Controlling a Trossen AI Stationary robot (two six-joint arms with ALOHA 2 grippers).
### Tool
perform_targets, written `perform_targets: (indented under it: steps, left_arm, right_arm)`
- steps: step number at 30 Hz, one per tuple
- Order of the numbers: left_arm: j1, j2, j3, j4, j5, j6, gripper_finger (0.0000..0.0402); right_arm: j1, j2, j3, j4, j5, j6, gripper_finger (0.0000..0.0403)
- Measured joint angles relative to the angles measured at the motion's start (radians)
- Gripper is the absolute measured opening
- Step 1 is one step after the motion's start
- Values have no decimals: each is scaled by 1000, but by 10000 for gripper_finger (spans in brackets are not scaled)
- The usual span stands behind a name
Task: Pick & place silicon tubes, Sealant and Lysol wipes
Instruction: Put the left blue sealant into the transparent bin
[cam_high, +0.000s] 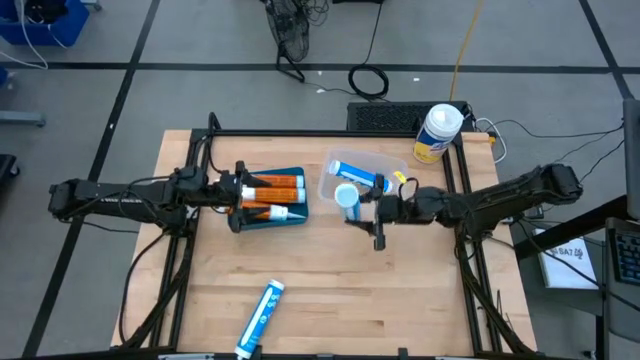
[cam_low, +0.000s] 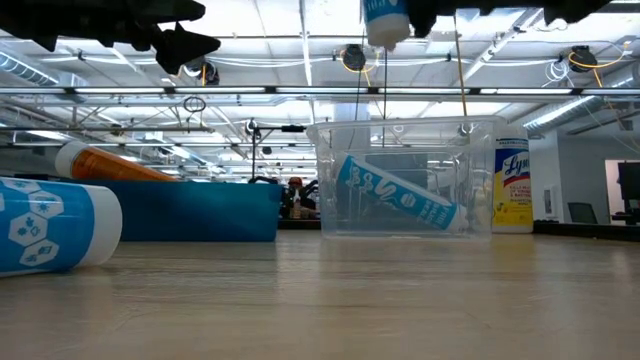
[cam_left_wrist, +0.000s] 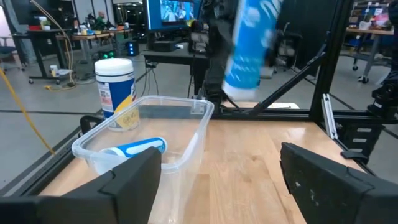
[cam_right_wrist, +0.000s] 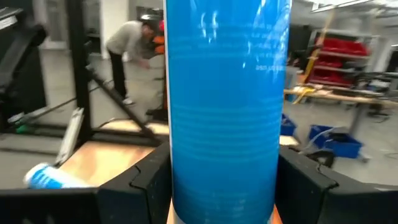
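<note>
My right gripper (cam_high: 352, 203) is shut on a blue tube (cam_left_wrist: 252, 43), which stands upright in the air by the near side of the clear bin (cam_high: 385, 162). Another blue tube (cam_low: 395, 195) leans slanted inside that bin. A third blue tube (cam_high: 260, 318) lies on its side near the table's front edge. My left gripper (cam_high: 240, 195) is open with nothing between its fingers, level above the blue tray (cam_high: 262, 222), which holds three orange tubes (cam_high: 275, 183). The Lysol wipes (cam_high: 437, 132) stand upright at the table's far right corner. My right gripper pinches the blue tube's round side (cam_right_wrist: 224, 155) between its two fingers (cam_right_wrist: 149, 180). The fingers come level from the table's right and lie across the tube. The tube is upright and lifted clear, its lower end (cam_low: 385, 25) hanging high above the tabletop.
Black frame rails (cam_high: 330, 133) run along the table's far, left and right edges. Bare wood (cam_high: 400, 290) lies across the near half of the table, apart from the loose blue tube. A person (cam_right_wrist: 127, 50) bends over in the room beyond the table.
</note>
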Motion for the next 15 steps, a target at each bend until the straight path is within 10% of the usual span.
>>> perform_targets:
  steps: [15]
  left_arm:
    - [0,0,0,0,-1,0,317]
  right_arm:
    - [-151,160,644,-928,240,8,203]
